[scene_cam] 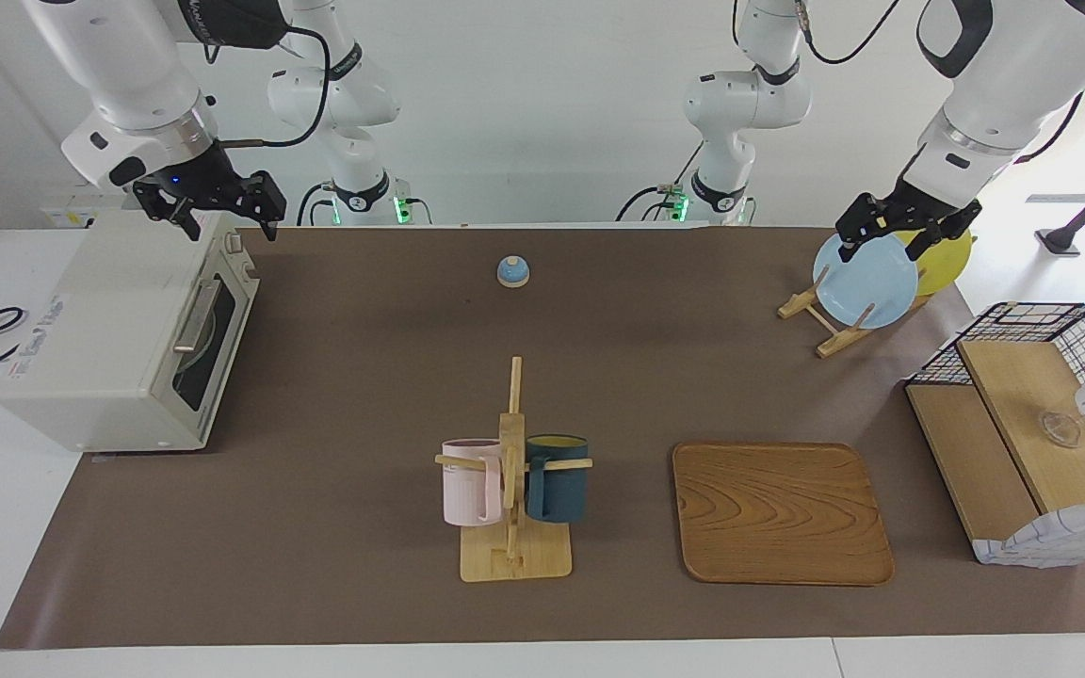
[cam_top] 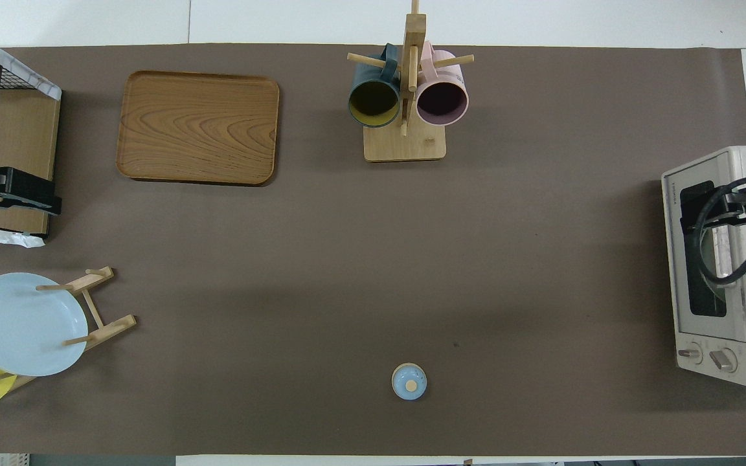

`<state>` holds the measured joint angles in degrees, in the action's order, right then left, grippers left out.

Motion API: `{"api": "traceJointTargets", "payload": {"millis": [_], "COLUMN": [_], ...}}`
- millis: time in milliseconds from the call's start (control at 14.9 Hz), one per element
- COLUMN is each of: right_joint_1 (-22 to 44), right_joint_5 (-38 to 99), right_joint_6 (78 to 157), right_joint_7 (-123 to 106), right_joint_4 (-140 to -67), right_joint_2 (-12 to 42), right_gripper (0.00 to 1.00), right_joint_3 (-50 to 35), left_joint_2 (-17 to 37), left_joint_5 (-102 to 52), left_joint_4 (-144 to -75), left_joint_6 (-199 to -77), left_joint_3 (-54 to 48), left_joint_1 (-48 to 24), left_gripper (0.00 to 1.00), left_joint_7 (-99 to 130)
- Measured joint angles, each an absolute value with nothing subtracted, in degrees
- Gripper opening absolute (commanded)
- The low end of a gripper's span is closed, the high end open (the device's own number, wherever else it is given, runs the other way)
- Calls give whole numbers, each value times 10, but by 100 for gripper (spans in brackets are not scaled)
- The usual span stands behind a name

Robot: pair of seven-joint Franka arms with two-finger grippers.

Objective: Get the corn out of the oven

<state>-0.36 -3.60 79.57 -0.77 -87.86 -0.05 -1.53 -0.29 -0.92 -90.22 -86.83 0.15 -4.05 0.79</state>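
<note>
Cream-white oven [scene_cam: 119, 330], door shut, hides the corn, seemingly.

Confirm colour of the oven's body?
Cream-white oven with a dark glass door; facing view shows it best.

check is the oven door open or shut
Shut: the oven door's dark glass and bar handle sit flush against its front; no corn shows.

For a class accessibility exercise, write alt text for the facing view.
A cream oven with its door shut sits at the right arm's end of a brown table; the right end effector hangs above it, the left end effector in front of racked plates.
</note>
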Motion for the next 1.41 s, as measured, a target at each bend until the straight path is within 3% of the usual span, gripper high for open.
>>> {"api": "traceJointTargets", "payload": {"millis": [538, 605, 672, 739, 874, 1143, 1412], "right_joint_1": [-6, -10, -14, -19, -29, -69, -97], "right_joint_5": [-36, -36, -36, -36, -36, -36, -36], "right_joint_6": [810, 812, 820, 839, 883, 1021, 1059], "right_joint_7": [-8, -8, -8, -8, -8, -69, -81], "right_joint_4": [-879, -879, -882, -889, -925, -1072, -1139], "right_joint_2": [-1, -1, -1, -1, -8, -52, -75], "right_gripper": [100, 67, 28, 3, 0, 0, 0], "right_joint_3": [-14, -13, -13, -13, -12, -10, -8], "left_joint_2": [-3, -3, -3, -3, -3, -3, -3], "left_joint_5": [-9, -9, -9, -9, -9, -9, -9], "left_joint_4": [-902, -902, -902, -902, -902, -902, -902], "left_joint_6": [-868, -868, -868, -868, -868, -868, -868], "left_joint_3": [2, 2, 2, 2, 2, 2, 2], "left_joint_1": [-41, -40, -41, -41, -41, -41, -41], "left_gripper": [100, 100, 100, 100, 100, 100, 100], "left_joint_7": [8, 8, 8, 8, 8, 8, 8]}}
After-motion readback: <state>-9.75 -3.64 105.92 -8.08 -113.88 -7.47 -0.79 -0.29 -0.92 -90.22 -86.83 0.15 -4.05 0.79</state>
